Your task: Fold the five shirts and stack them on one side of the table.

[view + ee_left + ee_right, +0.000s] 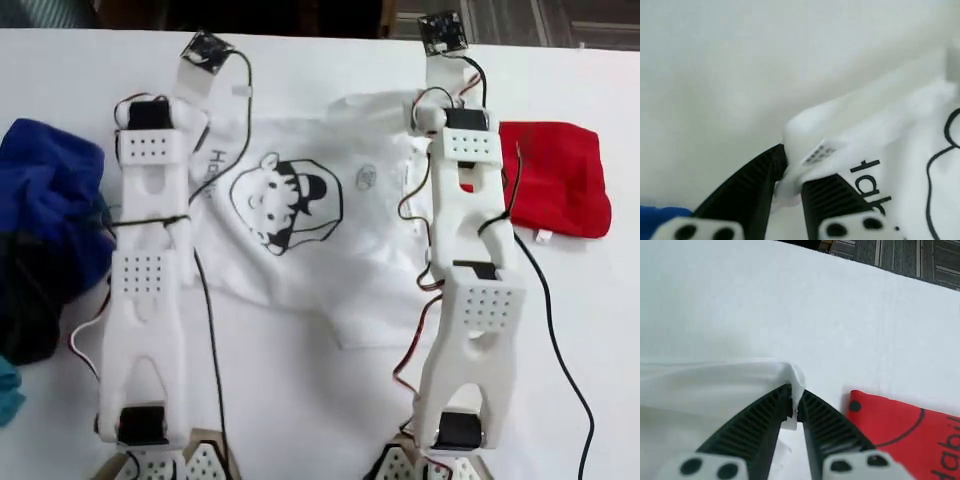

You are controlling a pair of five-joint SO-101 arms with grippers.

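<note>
A: Where does the white cotton shirt with the black cartoon face print [300, 230] lie?

B: Spread flat on the white desk [320, 60], print up, between the two arms. Its far edge is a little rumpled.

A: And the left pincer [789, 174]?

B: At that shirt's far corner on the left arm's side, beside the black lettering. Its ribbed black fingers [747, 187] are pinched narrow on a fold of the white fabric, which bunches up between them.

A: The right pincer [794, 404]?

B: At the shirt's opposite far corner, clamped the same way on a small peak of white cloth.

A: What else sits around the shirt?

B: A red folded shirt [555, 180] lies just beside it on the right arm's side; a strip of bare desk shows between the two. Off the shirt's other side, beyond the left arm, sits a rumpled blue shirt [50, 190]. A dark garment [30, 300] is pressed against the blue one, nearer the arm bases. A teal cloth [8, 392] peeks in at the desk's edge past that.
</note>
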